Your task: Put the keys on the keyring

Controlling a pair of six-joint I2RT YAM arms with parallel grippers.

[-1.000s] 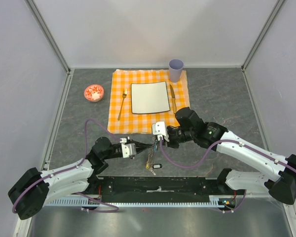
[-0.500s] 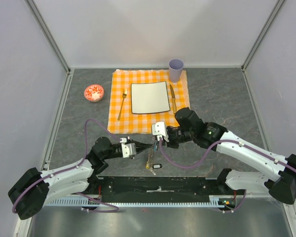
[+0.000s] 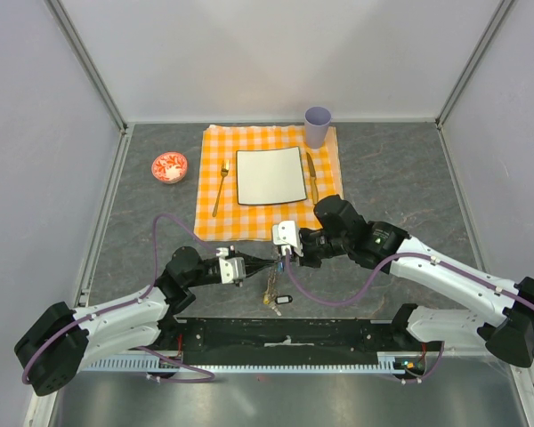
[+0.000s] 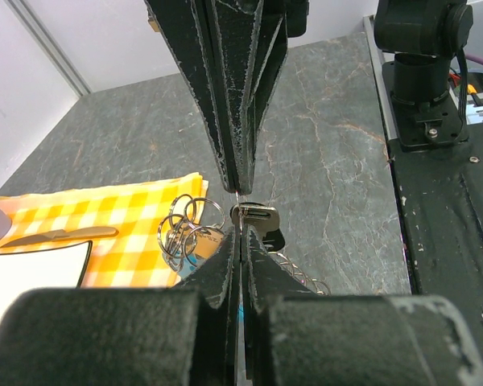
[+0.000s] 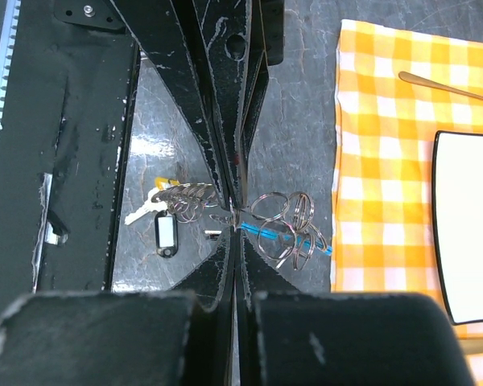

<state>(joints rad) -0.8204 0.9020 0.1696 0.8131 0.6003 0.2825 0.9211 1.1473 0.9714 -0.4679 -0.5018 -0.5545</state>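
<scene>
— Where's the keyring [image 5: 286,236]?
— On the grey tabletop [image 3: 400,178], just off the checked cloth's [image 3: 249,218] near edge.
— And the claws?
— The left claw [image 3: 269,265] and right claw [image 3: 285,259] meet tip to tip, both pinched shut on its wire.
— The keys [image 5: 149,207]?
— Just beside it, next to a black tag [image 5: 166,235].

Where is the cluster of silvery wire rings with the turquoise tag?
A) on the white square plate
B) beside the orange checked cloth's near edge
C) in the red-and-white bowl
B: the right wrist view shows the silvery wire rings just off the orange checked cloth.
</scene>
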